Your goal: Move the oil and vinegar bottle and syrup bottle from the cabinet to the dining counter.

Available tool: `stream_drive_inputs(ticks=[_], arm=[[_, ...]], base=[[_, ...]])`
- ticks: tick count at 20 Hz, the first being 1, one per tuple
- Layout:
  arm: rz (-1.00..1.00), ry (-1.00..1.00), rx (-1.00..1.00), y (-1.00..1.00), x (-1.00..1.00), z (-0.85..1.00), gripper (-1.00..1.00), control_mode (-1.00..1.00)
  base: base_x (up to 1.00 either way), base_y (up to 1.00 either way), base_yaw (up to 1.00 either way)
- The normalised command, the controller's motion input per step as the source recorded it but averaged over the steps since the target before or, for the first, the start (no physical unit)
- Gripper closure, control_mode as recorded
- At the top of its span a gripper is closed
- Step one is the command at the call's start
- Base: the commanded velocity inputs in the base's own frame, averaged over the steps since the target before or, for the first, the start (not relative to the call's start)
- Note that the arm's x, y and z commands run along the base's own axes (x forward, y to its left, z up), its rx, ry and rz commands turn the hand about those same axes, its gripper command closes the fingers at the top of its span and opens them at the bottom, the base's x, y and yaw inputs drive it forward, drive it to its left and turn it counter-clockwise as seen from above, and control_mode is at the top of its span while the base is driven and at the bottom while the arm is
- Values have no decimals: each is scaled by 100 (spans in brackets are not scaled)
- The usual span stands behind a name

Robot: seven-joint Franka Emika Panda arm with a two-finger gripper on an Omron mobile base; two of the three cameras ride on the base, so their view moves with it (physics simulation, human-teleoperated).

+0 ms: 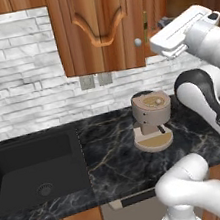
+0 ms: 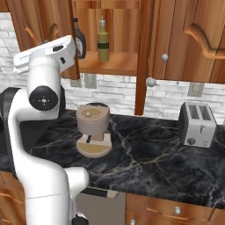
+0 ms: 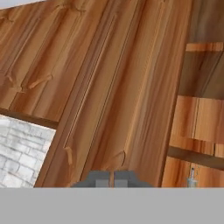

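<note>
My gripper [image 3: 111,178], jaws together, sits low-centre in hand view vs cabinet [image 3: 109,87] door. Risk: it clips the door edge, or knocks syrup bottle [image 2: 80,41] into oil and vinegar bottle [image 2: 103,41].

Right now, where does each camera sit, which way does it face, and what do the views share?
Left base view: behind the arm's left, looking over the sink and coffee machine; arm at right.
Right base view: behind its right, facing the open cabinet holding the syrup bottle and oil and vinegar bottle; arm at left.
Hand view: facing the cabinet door, shut gripper at bottom.
Both base views share the coffee machine and counter.
</note>
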Motion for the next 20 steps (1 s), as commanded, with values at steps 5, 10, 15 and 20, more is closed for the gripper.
stream_drive_inputs(ticks=[5,10,15,20], arm=[[0,23,-7,-5,-9,4,-100,-100],[0,36,-5,0,-1,-26,-100,-100],[-2,19,2,-38,-30,-65,-100,-100],[-13,16,8,-39,-11,-49,-100,-100]], base=[[0,0,0],[0,0,0],[0,0,0],[0,0,0]])
